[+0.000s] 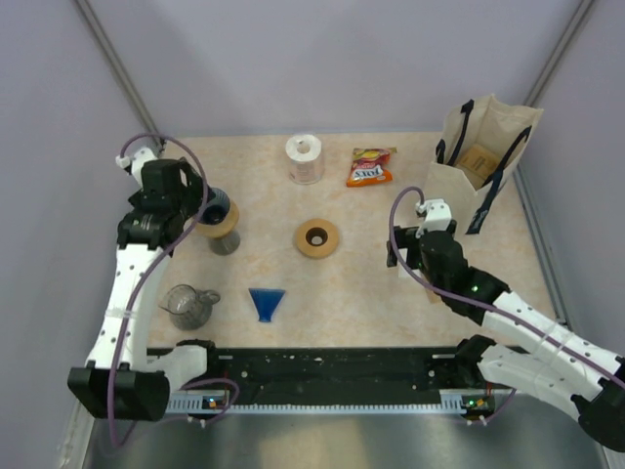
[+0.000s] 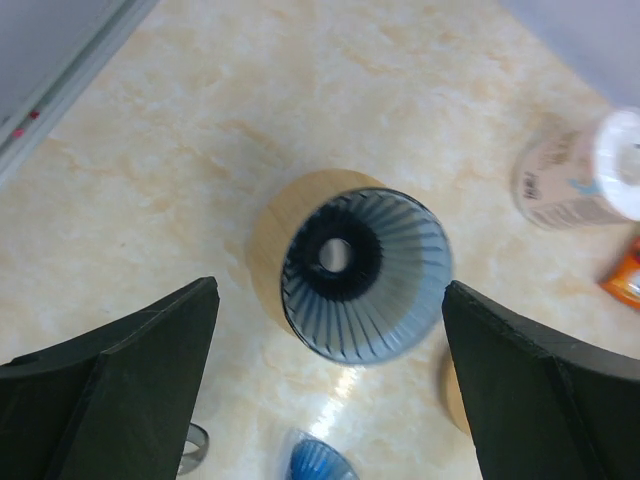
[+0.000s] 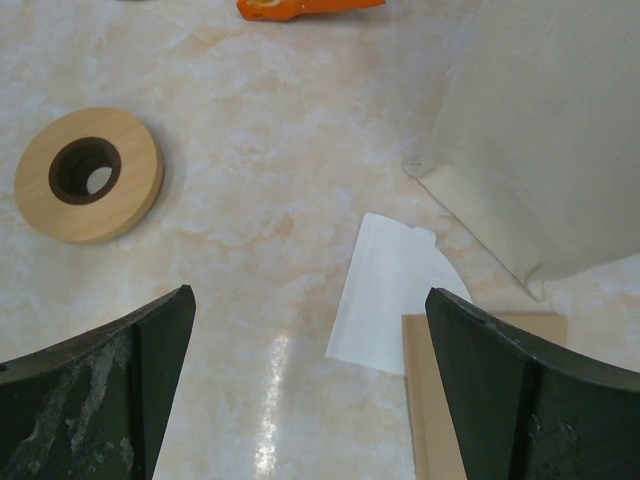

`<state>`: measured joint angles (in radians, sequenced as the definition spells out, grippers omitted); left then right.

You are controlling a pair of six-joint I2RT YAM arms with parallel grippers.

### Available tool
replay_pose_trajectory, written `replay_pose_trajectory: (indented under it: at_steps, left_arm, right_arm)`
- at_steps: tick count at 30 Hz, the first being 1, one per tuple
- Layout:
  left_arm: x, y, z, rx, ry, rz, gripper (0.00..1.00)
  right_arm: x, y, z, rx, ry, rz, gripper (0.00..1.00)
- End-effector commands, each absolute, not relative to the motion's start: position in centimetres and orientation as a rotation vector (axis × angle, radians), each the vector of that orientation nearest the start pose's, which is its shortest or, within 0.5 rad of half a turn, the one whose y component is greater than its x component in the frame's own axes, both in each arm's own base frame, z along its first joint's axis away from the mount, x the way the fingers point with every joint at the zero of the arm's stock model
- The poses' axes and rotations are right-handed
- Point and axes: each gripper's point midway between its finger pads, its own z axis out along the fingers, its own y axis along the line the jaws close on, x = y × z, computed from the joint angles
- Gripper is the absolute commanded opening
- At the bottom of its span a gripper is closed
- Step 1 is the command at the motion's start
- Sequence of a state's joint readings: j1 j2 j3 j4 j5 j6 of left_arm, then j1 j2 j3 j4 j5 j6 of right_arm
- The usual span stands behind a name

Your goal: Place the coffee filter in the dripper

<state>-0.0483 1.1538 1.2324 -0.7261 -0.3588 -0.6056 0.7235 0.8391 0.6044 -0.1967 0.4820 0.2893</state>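
Note:
The white paper coffee filter [image 3: 392,293] lies flat on the table, partly under a tan cardboard piece [image 3: 470,400]. My right gripper [image 3: 308,296] is open above the table, and the filter sits toward its right finger; in the top view this gripper [image 1: 404,258] covers the filter. A grey-blue ribbed dripper [image 2: 366,276] stands on a wooden base at the left [image 1: 224,219]. My left gripper [image 2: 328,292] is open right above it, empty, with the jaws wide on either side.
A blue cone dripper [image 1: 266,301] and a wooden ring [image 1: 317,238] lie mid-table, and a glass pitcher [image 1: 190,305] stands at the front left. A paper roll [image 1: 306,158] and an orange snack bag [image 1: 371,166] are at the back. A canvas tote bag [image 1: 483,156] stands at the right.

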Motion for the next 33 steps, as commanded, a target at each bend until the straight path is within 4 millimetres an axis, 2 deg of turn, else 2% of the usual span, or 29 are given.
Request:
replay_pose_trajectory:
  at_steps: [1,4,7,9,12,14,19,23,27,33]
  left_arm:
    - [31.8,-2.1,32.8,-0.588,1.876,-0.274,0.99]
    - [31.3,-6.8,34.4,-0.404,1.858,-0.433,0.99]
    - [31.2,-11.7,34.2,-0.215,1.881,-0.544,0.99]
    - [30.6,-15.8,32.9,-0.056,1.919,-0.702,0.99]
    - [30.5,-19.1,31.2,0.066,1.933,-0.829,0.99]
    - [30.7,-19.9,29.6,0.09,1.972,-0.833,0.99]
    - [31.2,-20.6,26.9,0.081,2.02,-0.837,0.99]
    - [31.0,-21.0,26.3,0.094,2.021,-0.857,0.99]
    - [31.3,-20.7,25.9,0.081,2.028,-0.837,0.99]
    - [31.3,-20.5,25.7,0.079,2.028,-0.823,0.99]
  right_arm:
    - [26.4,12.4,19.5,0.026,1.961,0.154,0.99]
    - [25.2,11.0,18.1,0.138,2.047,0.116,0.99]
    - [23.8,9.9,15.9,0.289,2.155,0.119,0.99]
    - [22.7,8.6,13.9,0.42,2.229,0.113,0.99]
    - [21.7,6.7,11.6,0.629,2.279,0.138,0.99]
    - [21.4,5.4,10.5,0.753,2.255,0.163,0.98]
    - [21.8,5.3,9.7,0.89,2.157,0.326,0.96]
    - [21.1,4.6,8.5,0.996,2.129,0.321,0.96]
    - [20.6,5.2,6.7,1.066,2.136,0.394,0.96]
    - [20.0,4.9,5.1,1.127,2.148,0.371,0.96]
